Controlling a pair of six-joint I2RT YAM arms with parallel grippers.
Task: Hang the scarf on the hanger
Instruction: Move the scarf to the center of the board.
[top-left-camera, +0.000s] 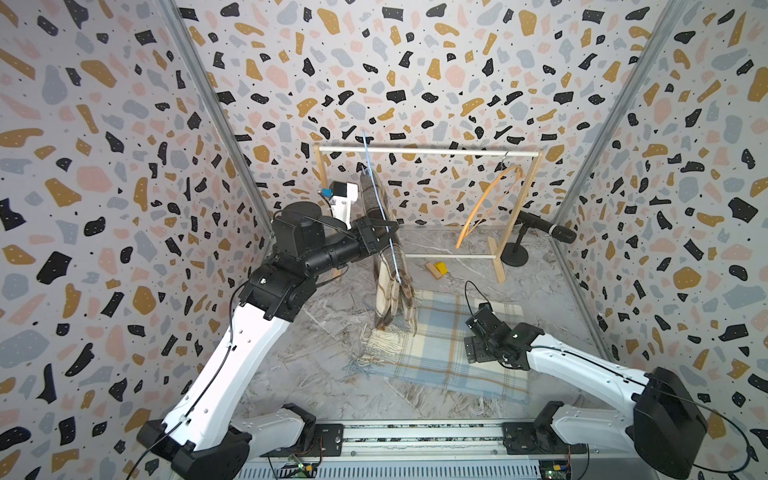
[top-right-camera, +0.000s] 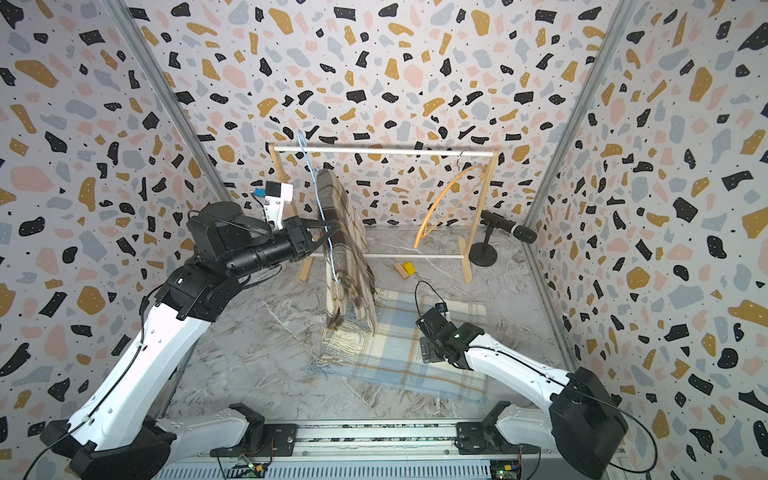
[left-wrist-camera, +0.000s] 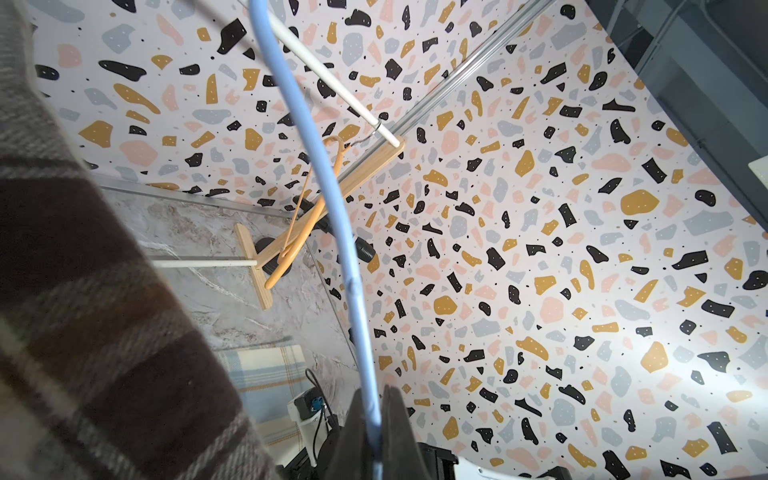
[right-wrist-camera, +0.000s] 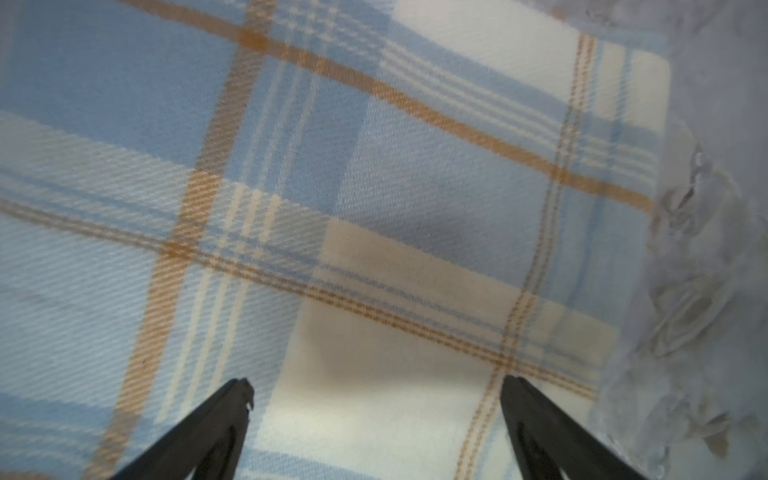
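Observation:
A thin blue hanger (top-left-camera: 376, 183) stands tilted and upright, with my left gripper (top-left-camera: 392, 224) shut on its wire (left-wrist-camera: 332, 199). A brown plaid scarf (top-left-camera: 390, 291) is draped over it and hangs down to the table. The hanger's far end reaches up past the white rod of the wooden rack (top-left-camera: 436, 151); I cannot tell whether it rests on the rod. A second scarf, blue plaid (top-left-camera: 449, 357), lies flat on the table. My right gripper (right-wrist-camera: 376, 380) hovers just above this cloth (right-wrist-camera: 374, 187), open and empty.
An orange hanger (top-left-camera: 486, 199) hangs at the rack's right end. A black microphone on a round stand (top-left-camera: 544, 226) sits beside the rack's right foot. A yellow block (top-left-camera: 440, 268) and a wooden block (top-left-camera: 432, 271) lie under the rack. Patterned walls close in three sides.

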